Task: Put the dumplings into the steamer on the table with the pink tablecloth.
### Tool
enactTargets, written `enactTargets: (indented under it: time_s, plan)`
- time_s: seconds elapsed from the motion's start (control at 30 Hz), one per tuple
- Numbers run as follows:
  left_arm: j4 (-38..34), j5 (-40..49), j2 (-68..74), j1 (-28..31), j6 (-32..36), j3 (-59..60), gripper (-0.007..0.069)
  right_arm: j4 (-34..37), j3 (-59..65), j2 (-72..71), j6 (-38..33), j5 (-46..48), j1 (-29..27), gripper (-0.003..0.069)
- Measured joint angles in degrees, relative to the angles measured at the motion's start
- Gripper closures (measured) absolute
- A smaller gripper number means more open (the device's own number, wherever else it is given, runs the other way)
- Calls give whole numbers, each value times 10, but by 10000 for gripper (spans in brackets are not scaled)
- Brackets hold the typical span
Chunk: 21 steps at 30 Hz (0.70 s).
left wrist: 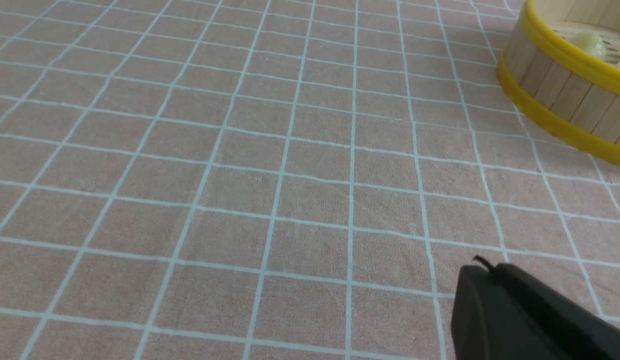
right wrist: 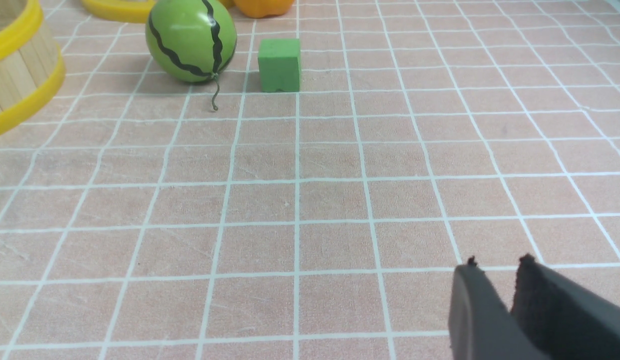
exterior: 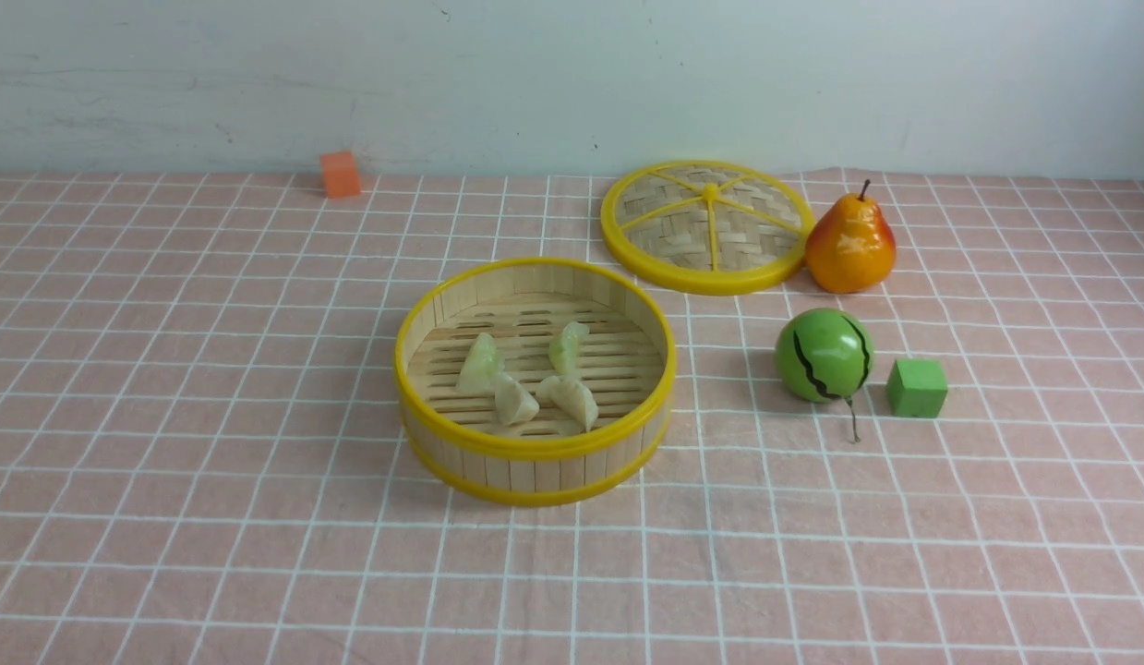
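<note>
Front view: all four dumplings sit inside the steamer at centre frame, so the job looks done. Left gripper pressed together, right gripper slightly spread, both empty over the counter.

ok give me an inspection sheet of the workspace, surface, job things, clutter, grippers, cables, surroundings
surface: pink tablecloth with white grid, slightly wrinkled, covers the table.
job's things: steamer open; four dumplings lie on its slatted floor.
clutter: lid flat behind the steamer; pear beside it; watermelon ball; green cube; orange cube near the wall.
grippers: left gripper shut, holding nothing; right gripper with a narrow gap, holding nothing; both above bare cloth.
cables: nothing seen.
surroundings: pale wall behind the table.
</note>
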Motion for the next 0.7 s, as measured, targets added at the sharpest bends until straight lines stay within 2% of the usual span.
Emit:
enactTargets:
  time_s: [0.7]
  plan:
    - [1, -2, 0, 0, 0, 0, 626, 0, 0, 0, 0, 0, 0, 509]
